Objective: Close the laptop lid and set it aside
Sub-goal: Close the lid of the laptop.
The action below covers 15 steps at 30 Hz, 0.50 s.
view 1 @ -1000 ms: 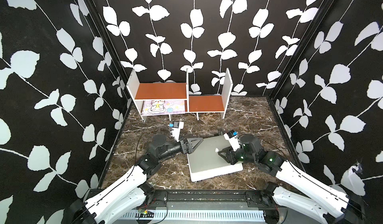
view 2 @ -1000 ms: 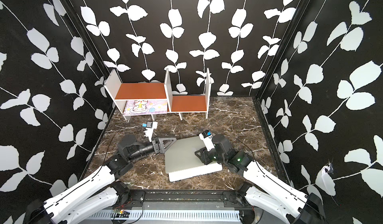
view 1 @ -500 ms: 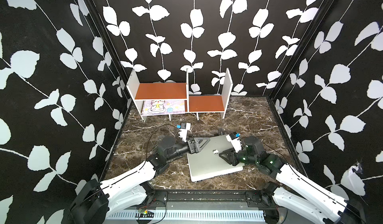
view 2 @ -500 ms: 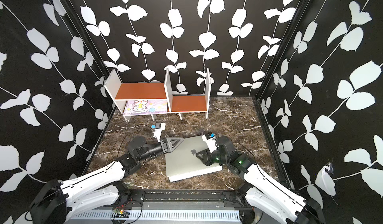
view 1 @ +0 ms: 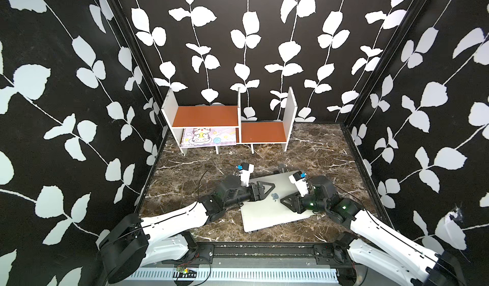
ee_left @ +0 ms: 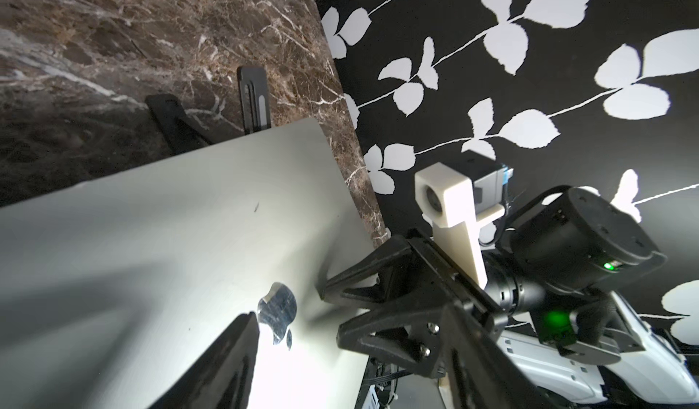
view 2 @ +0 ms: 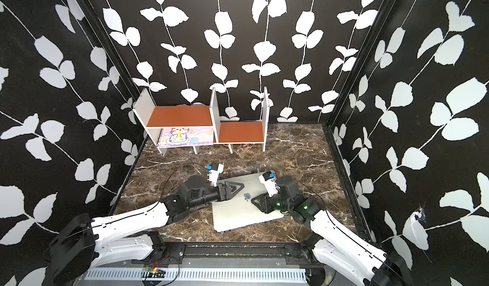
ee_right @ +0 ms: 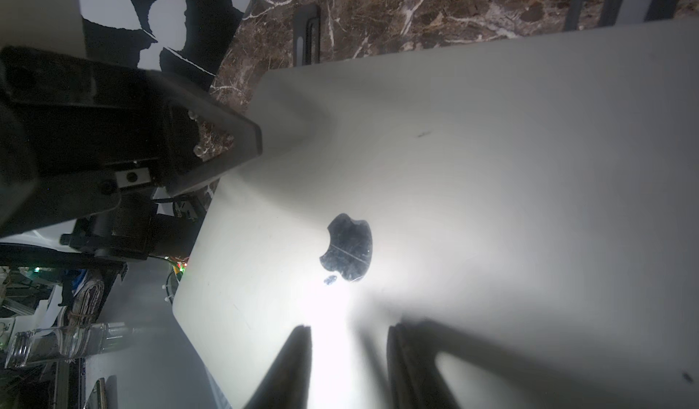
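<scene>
**Shut laptop on the bench, both grippers over its lid**

We see the laptop lying closed near the front of the marble bench, slightly skewed, with the tips of a black stand poking out beyond its far edge. The laptop lid faces up, its dark logo at the centre. The left gripper points in over the lid's left side, its fingers apart with nothing between them. The right gripper points in from the right, tips just beside the logo, fingers a little apart and clamped on nothing. Neither touches the lid. At the back wall stands a shelf with a cartoon-cat notebook under its left board.
</scene>
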Tool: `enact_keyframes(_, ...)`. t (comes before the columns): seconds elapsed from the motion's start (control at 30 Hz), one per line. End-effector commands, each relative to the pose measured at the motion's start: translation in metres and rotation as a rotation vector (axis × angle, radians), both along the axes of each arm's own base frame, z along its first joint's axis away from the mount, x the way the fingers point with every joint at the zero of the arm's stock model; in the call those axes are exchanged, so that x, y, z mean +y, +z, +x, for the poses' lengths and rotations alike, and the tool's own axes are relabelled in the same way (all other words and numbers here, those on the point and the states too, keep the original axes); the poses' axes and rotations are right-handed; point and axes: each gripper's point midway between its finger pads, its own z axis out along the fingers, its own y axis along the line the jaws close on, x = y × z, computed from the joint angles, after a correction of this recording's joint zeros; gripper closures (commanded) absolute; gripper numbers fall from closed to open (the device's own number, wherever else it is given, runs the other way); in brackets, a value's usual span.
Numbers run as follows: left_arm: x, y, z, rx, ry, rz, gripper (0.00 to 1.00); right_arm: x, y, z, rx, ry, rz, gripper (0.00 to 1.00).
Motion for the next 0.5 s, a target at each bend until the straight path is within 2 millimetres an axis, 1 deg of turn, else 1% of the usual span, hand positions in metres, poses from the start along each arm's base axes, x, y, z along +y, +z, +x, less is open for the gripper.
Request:
enact_keyframes(0.0, 0.008, -0.004, -0.006, 0.003, 0.016, 0.032, 0.29, -0.008, -0.02, -0.001, 0.045, -0.021, -0.042, 0.64)
enact_keyframes(0.03, 0.01, -0.01, -0.01, 0.015, 0.013, 0.041, 0.33, -0.009, -0.022, 0.0, 0.046, -0.025, -0.044, 0.64)
enact_keyframes(0.23, 0.019, -0.037, -0.022, 0.053, 0.009, 0.073, 0.38, -0.009, -0.029, 0.005, 0.056, -0.033, -0.057, 0.64)
enact_keyframes(0.37, 0.018, -0.055, -0.028, 0.077, 0.006, 0.089, 0.42, -0.01, -0.033, 0.007, 0.061, -0.037, -0.066, 0.64)
enact_keyframes(0.47, 0.015, -0.073, -0.032, 0.105, 0.0, 0.101, 0.45, -0.01, -0.034, 0.008, 0.061, -0.043, -0.071, 0.64)
